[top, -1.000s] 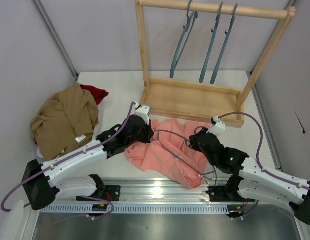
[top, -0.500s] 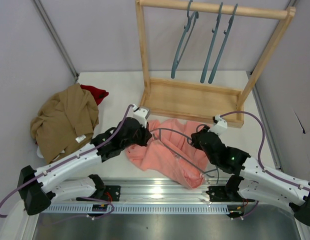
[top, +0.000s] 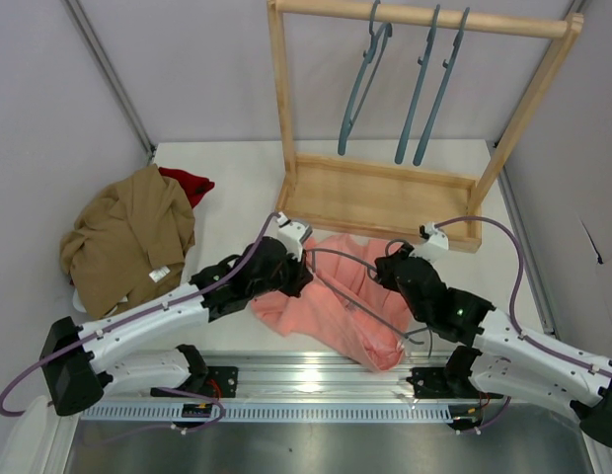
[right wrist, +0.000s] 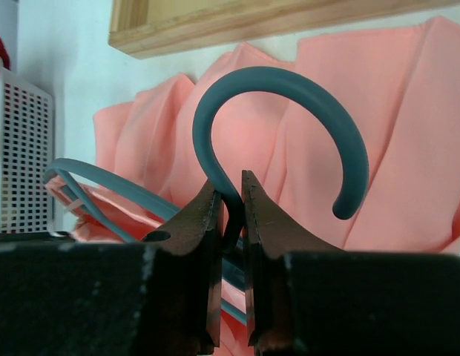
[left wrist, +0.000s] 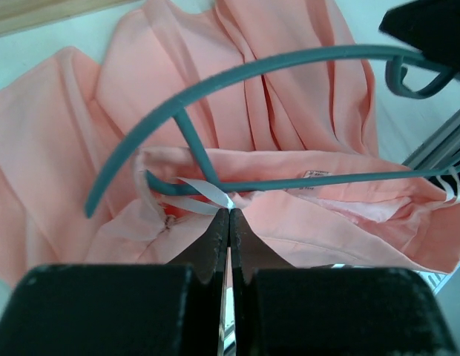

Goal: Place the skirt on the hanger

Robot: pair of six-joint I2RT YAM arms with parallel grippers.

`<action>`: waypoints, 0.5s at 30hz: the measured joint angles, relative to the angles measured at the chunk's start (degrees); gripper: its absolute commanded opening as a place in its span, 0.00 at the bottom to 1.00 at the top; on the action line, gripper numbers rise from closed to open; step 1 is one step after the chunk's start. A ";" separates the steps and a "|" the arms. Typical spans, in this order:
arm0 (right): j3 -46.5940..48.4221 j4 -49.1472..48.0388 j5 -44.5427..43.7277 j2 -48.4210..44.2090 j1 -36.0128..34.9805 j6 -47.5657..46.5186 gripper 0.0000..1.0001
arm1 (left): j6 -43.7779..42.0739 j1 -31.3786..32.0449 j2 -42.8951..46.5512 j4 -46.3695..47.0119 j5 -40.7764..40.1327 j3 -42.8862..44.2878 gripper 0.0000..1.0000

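Observation:
The salmon-pink skirt [top: 286,308] lies crumpled on the table between my two arms. A teal hanger [left wrist: 252,70] lies over it, its lower bar running along the skirt's open waistband by the white label [left wrist: 316,173]. My left gripper [top: 296,269] is shut, its tips [left wrist: 230,213] pinching a white ribbon loop at the skirt's waistband. My right gripper [top: 389,273] is shut on the hanger just below its hook [right wrist: 289,81], jaws [right wrist: 231,194] tight round the teal neck. The skirt also fills the right wrist view [right wrist: 408,126].
A wooden rack [top: 385,202] stands at the back with three more teal hangers [top: 417,89] on its rail. A tan-brown garment [top: 128,237] and a dark red one [top: 190,184] lie at the left. The metal rail [top: 316,380] runs along the near edge.
My left gripper has shifted right and slightly nearer over the skirt, keeping hold of the waistband. The right gripper has stayed almost still on the hanger. The rack hangers sway slightly.

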State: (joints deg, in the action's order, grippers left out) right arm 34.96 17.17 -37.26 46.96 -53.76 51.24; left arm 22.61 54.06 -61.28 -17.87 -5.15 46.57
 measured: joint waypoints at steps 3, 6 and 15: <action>0.00 -1.81 -0.04 -1.36 0.00 -1.14 0.00 | 0.70 0.74 -1.88 0.98 0.07 -0.48 0.04; 0.00 -2.99 -0.63 -4.26 0.00 -2.10 0.00 | 1.40 0.79 -2.03 1.38 0.35 -1.29 0.06; -0.24 -8.90 -0.59 -9.97 -0.02 -8.57 0.00 | 1.92 0.90 0.83 2.40 -0.76 -1.60 0.32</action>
State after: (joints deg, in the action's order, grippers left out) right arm 34.72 8.27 -37.85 36.99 -53.78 42.68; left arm 24.53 54.96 -60.45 -15.46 -5.91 44.97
